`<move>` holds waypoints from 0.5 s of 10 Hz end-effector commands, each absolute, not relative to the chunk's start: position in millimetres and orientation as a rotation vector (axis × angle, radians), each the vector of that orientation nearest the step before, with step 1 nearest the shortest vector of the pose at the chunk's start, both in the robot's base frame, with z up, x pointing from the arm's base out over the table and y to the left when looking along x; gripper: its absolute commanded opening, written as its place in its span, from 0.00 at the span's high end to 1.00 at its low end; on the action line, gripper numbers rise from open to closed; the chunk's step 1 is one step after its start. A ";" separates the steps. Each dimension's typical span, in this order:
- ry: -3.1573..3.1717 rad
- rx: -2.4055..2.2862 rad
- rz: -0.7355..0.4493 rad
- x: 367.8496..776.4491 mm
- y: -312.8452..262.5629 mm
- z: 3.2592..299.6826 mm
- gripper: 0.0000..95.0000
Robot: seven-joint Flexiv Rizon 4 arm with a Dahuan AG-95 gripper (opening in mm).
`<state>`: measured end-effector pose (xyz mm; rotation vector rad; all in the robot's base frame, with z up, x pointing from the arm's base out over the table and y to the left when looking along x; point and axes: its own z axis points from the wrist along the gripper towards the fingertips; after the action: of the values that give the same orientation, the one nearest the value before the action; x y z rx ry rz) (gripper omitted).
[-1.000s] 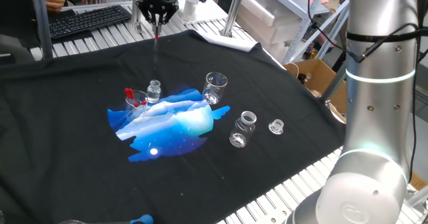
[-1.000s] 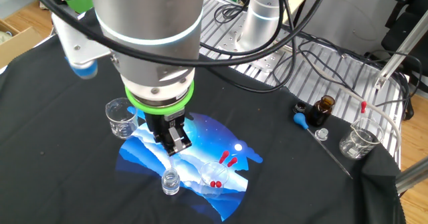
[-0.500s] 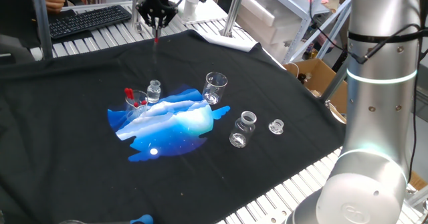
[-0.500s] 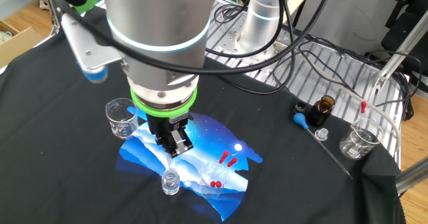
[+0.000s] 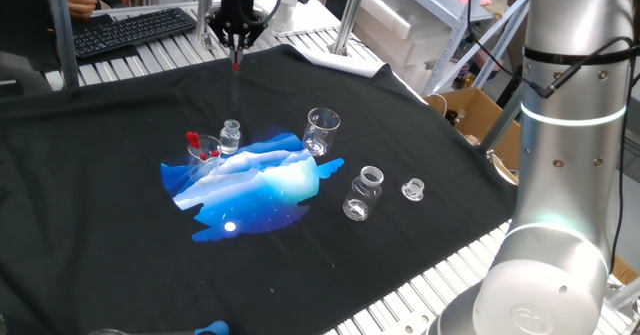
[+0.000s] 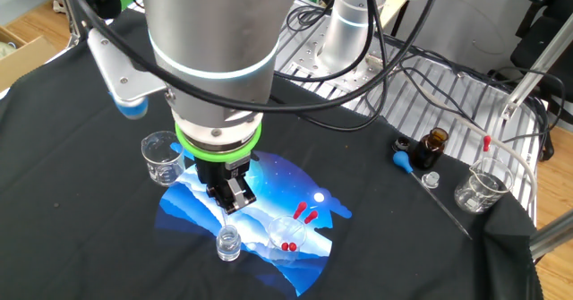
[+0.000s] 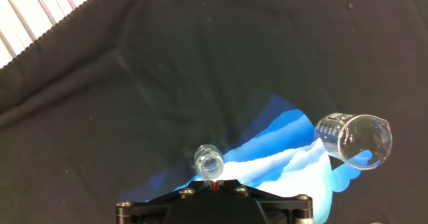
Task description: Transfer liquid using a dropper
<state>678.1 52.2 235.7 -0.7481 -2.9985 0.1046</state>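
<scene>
My gripper point(image 5: 237, 43) hangs high over the black cloth, shut on the red bulb of the dropper point(image 5: 236, 65). The thin clear tube points straight down. Directly under it stands a small open glass vial point(image 5: 231, 135). In the other fixed view the gripper point(image 6: 231, 200) hovers well above that vial point(image 6: 228, 244). The hand view looks down along the gripper point(image 7: 214, 184), with a sliver of the dropper's red bulb point(image 7: 215, 182) between the jaws and the vial's mouth point(image 7: 210, 162) right below. I cannot make out any liquid in the tube.
Next to the vial stands a beaker point(image 5: 203, 151) holding red-bulbed droppers. There is an empty spouted beaker point(image 5: 321, 130) to the right, plus a glass jar point(image 5: 364, 193) and a small glass piece point(image 5: 413, 189). A brown bottle point(image 6: 434, 148), a blue bulb point(image 6: 404, 161) and another beaker point(image 6: 478, 189) sit at the cloth's edge.
The gripper and dropper have shifted slightly, sitting a little lower over the small vial in one fixed view. The grip has stayed shut and the glassware has not moved.
</scene>
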 end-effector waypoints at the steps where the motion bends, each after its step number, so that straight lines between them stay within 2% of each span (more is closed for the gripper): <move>1: -3.004 -0.746 0.110 677.7 52.9 234.5 1.00; 5: -3.024 -0.738 0.110 677.2 52.9 225.8 1.00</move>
<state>675.8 52.0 223.9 -0.7373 -3.0315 0.1095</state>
